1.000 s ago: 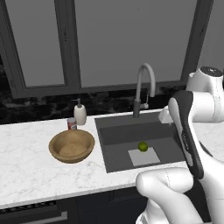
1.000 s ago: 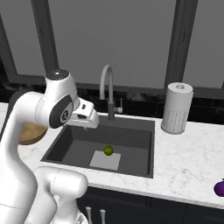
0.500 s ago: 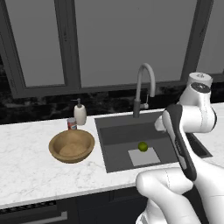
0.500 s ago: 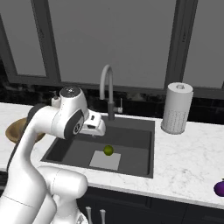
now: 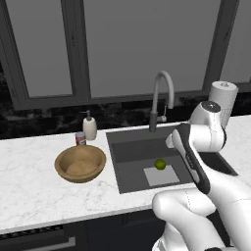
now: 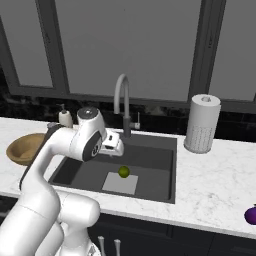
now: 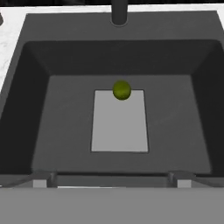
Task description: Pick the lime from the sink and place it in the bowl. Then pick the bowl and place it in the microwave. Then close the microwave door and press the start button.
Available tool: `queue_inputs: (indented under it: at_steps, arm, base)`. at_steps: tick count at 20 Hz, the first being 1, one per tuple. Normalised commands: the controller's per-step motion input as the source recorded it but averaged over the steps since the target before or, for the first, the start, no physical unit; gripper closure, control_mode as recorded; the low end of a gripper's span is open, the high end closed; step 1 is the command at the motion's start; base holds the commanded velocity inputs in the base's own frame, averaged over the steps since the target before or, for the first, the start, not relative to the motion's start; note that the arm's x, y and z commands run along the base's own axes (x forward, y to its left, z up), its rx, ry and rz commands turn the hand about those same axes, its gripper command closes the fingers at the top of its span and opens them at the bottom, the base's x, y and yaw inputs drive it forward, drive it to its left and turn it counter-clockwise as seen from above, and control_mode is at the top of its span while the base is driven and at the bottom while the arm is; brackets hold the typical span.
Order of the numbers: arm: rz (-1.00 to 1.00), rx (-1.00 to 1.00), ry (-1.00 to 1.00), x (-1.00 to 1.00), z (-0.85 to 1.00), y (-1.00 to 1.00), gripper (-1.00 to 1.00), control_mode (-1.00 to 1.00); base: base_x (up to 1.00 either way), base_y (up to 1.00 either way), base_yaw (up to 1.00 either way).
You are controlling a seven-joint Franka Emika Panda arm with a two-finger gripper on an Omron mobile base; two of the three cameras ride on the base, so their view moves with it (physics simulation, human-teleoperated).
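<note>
The gripper [image 7: 112, 178] is hanging over the near rim of the sink [image 7: 57, 131], its fingers [image 7: 41, 180] spread wide and holding nothing. Bare basin floor is lying open on every side below it. Farther in, the lime [image 7: 121, 89] is sitting on the far edge of the pale patch [image 7: 119, 127]. Beyond, the faucet [image 7: 119, 12] is rising from the back rim.

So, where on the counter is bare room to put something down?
Free: the marble in front of the wooden bowl, and between the sink and the purple fruit. Crowded: behind the bowl, with the soap bottle and can.
</note>
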Motion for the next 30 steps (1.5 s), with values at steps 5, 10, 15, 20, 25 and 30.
queue_inputs:
  at_steps: [5, 10, 15, 20, 25, 30]
  arm:
    - [0.0, 0.01, 0.0, 0.48, -0.55, -0.06, -1.0, -1.0]
    - [0.0, 0.0, 0.0, 0.34, -0.61, -0.02, -1.0, -1.0]
    - [0.0, 0.0, 0.0, 0.09, -0.47, -0.22, -1.0, -1.0]
    - [0.0, 0.0, 0.0, 0.24, -0.44, -0.09, -1.0, -1.0]
    - [0.01, 0.02, 0.0, 0.42, -0.25, -0.1, -1.0, -1.0]
    - [0.02, 0.05, 0.0, 0.5, -0.04, -0.09, -1.0, -1.0]
  base:
    - [0.0, 0.0, 0.0]
    - [0.0, 0.0, 0.0]
    - [0.0, 0.0, 0.0]
    - [0.0, 0.0, 0.0]
    - [0.0, 0.0, 0.0]
    - [0.0, 0.0, 0.0]
